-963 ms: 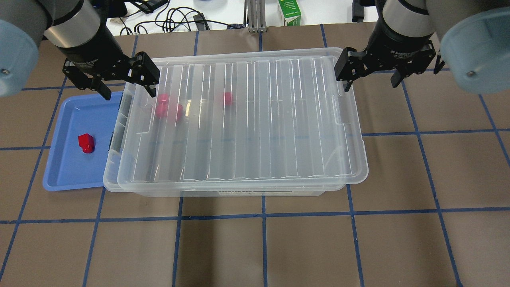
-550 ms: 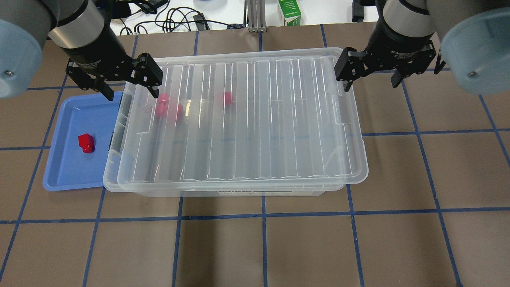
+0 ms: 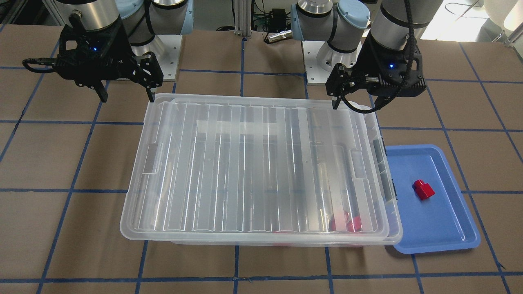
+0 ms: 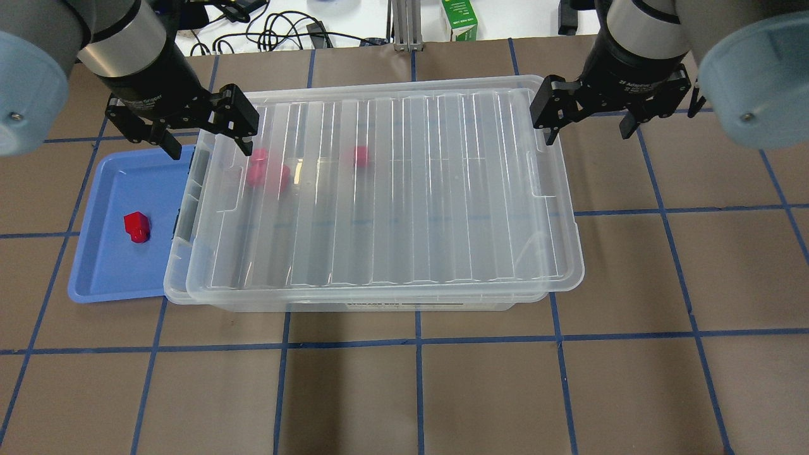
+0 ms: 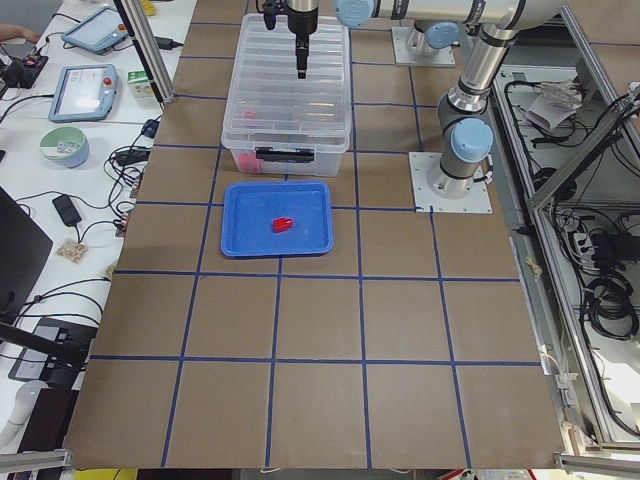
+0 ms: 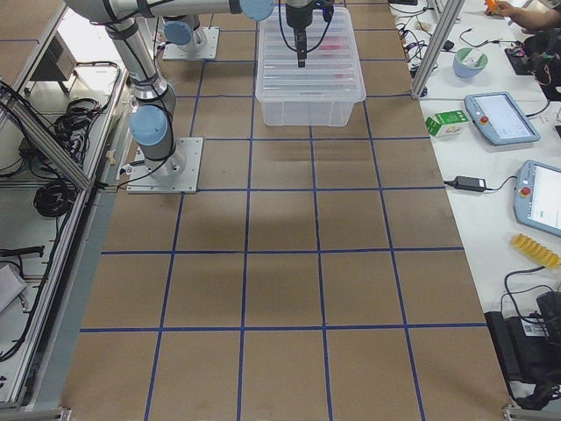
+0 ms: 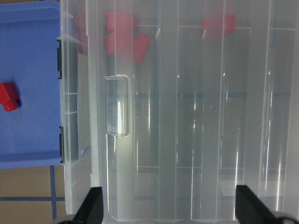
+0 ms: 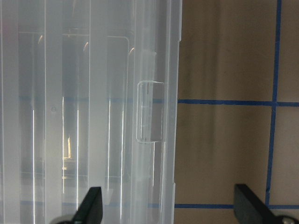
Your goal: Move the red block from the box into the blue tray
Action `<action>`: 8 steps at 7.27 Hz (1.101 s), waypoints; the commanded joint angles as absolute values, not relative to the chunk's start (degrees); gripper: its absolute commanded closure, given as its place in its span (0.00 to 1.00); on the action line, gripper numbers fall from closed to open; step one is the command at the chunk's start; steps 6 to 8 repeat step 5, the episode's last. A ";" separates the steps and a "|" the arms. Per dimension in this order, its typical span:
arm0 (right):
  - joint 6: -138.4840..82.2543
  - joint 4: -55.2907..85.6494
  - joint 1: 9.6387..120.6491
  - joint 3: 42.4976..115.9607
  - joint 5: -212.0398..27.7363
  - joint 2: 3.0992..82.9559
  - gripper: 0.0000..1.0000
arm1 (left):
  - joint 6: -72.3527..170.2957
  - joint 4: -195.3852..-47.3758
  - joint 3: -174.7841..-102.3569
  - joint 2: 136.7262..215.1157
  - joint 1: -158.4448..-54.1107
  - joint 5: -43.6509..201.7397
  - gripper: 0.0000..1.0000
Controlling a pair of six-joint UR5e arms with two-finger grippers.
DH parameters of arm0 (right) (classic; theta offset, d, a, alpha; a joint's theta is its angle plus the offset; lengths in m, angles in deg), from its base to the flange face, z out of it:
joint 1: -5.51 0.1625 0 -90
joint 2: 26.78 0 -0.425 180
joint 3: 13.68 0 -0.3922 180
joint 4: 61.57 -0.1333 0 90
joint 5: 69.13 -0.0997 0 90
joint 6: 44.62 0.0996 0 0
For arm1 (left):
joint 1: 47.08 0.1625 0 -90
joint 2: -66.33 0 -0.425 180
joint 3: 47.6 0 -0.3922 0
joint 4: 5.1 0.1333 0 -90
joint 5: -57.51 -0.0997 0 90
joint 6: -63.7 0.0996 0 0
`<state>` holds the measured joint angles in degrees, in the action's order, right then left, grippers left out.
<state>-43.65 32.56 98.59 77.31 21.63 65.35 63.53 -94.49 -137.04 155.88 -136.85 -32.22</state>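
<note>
At the left of the table (image 4: 442, 392) lies the blue tray (image 4: 107, 265), and the red block (image 4: 136, 227) rests on its floor, right of middle, alone, its narrow stub toward the near edge. The tray's right side runs just under the overhanging left rim of the box (image 4: 354, 302), where a dark latch (image 4: 179, 222) shows. Above the tray's far right corner hangs the left pincer (image 4: 208, 150), spread wide and holding nothing, one finger over the tray's far edge and the other over the lid's far left corner. The ribbed clear lid (image 4: 442, 189) lies on the box, shifted a little to the right so the box's left rim shows past it. Through it a cluster of red blocks (image 4: 268, 174) shows blurred near the far left, and one more red block (image 4: 361, 156) further right. At the box's far right corner hangs the right pincer (image 4: 588, 136), also wide and empty, one finger at the lid's edge, the other over bare table.
</note>
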 commanded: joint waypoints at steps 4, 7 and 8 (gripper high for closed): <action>-43.65 32.56 98.59 77.38 21.75 65.33 0.00 | 63.53 -94.49 -137.07 155.89 -136.91 -32.14 0.00; -43.65 32.56 98.59 77.38 21.75 65.33 0.00 | 63.53 -94.49 -137.07 155.80 -136.91 -32.14 0.00; -43.65 32.56 98.59 77.38 21.75 65.33 0.00 | 63.53 -94.49 -137.07 155.80 -136.91 -32.14 0.00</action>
